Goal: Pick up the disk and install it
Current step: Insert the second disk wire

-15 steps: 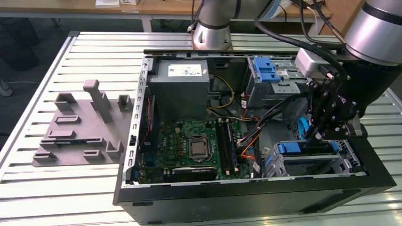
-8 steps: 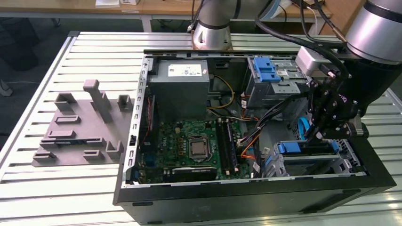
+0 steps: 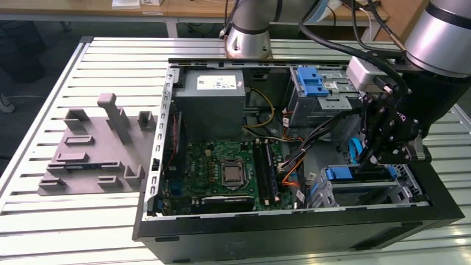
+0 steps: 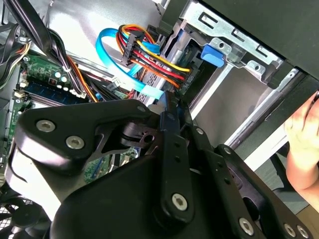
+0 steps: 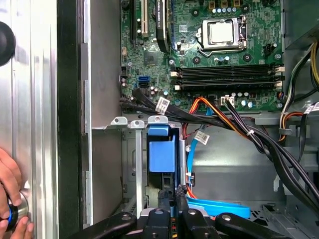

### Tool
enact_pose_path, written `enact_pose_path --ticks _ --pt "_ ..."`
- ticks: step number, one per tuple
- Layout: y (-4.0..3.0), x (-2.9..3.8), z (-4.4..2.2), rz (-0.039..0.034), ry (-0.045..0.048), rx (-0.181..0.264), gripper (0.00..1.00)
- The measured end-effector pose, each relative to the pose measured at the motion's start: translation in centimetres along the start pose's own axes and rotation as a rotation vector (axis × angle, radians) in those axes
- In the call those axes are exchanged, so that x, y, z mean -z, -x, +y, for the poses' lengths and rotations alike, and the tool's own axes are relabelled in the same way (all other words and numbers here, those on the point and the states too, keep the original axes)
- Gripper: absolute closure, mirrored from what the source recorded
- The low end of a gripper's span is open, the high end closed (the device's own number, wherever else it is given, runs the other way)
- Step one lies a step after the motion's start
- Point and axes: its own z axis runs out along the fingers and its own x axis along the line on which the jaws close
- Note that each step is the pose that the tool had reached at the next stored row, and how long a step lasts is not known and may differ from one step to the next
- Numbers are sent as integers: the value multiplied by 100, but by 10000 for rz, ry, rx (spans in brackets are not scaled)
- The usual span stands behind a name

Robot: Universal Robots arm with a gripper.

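The disk (image 3: 358, 173) sits in the lower drive bay at the exterior view's right, inside the open computer case (image 3: 158, 165). Its blue plastic frame faces up, with a silver edge below it. In the first wrist view the disk (image 5: 162, 152) lies between the bay's metal rails. My gripper (image 3: 368, 161) hangs just above the disk's end, fingers nearly closed and holding something narrow. Both wrist views show the black fingers nearly meeting at a narrow tip, my gripper (image 5: 174, 193) close behind the blue frame and my gripper (image 4: 172, 105) pointing into the bay near a blue ribbon cable (image 4: 124, 67).
Bundled cables (image 5: 234, 124) run from the motherboard (image 3: 224, 171) past the bay. A grey power supply box (image 3: 213, 105) and a silver cage with a blue latch (image 3: 312, 83) stand at the back. A grey fixture (image 3: 92, 149) lies outside the case. A person's hand (image 5: 10, 199) rests beside the case wall.
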Motion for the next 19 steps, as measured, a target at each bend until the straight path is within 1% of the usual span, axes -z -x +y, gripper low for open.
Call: enact_pose_path --ticks 3,19 --pt "0 -12 0 -20 1 1 84" --pt "2 -47 -2 -8 0 1 84"
